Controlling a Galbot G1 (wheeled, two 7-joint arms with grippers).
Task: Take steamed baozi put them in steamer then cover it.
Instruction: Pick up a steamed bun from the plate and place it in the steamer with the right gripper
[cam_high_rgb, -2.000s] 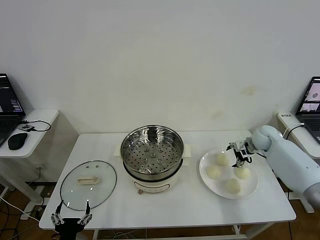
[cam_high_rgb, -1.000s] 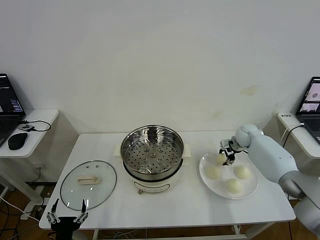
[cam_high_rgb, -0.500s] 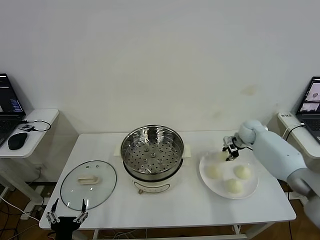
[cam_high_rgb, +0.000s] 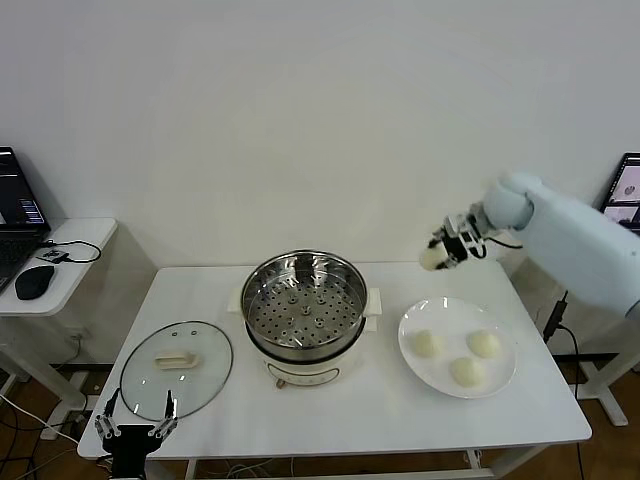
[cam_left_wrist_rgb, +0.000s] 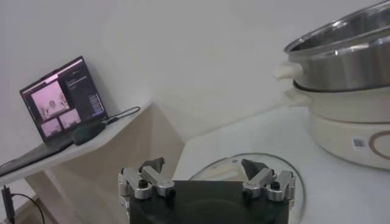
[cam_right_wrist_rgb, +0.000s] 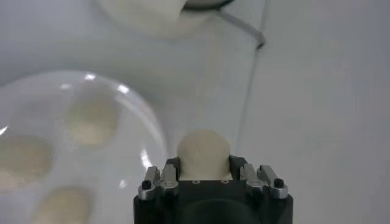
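Observation:
My right gripper (cam_high_rgb: 440, 253) is shut on one cream-white baozi (cam_high_rgb: 433, 259) and holds it in the air above the table, near the plate's rear edge. The wrist view shows that baozi (cam_right_wrist_rgb: 203, 153) clamped between the jaws of the right gripper (cam_right_wrist_rgb: 203, 163). Three more baozi (cam_high_rgb: 428, 343) (cam_high_rgb: 484, 343) (cam_high_rgb: 466, 371) lie on the white plate (cam_high_rgb: 503, 378). The shiny steamer (cam_high_rgb: 305, 303) stands mid-table with its perforated tray bare. The glass cover (cam_high_rgb: 177, 368) lies flat at the table's left. My left gripper (cam_high_rgb: 137, 432) hangs open at the front left edge, near the cover (cam_left_wrist_rgb: 242, 171).
A side table on the left carries a laptop (cam_high_rgb: 17, 222) and a black mouse (cam_high_rgb: 35, 282). Another laptop (cam_high_rgb: 626, 192) stands at the far right. The wall runs close behind the table.
The right gripper closed on the plate's rear-left baozi and lifted it up and away from the plate. The left arm stayed in place.

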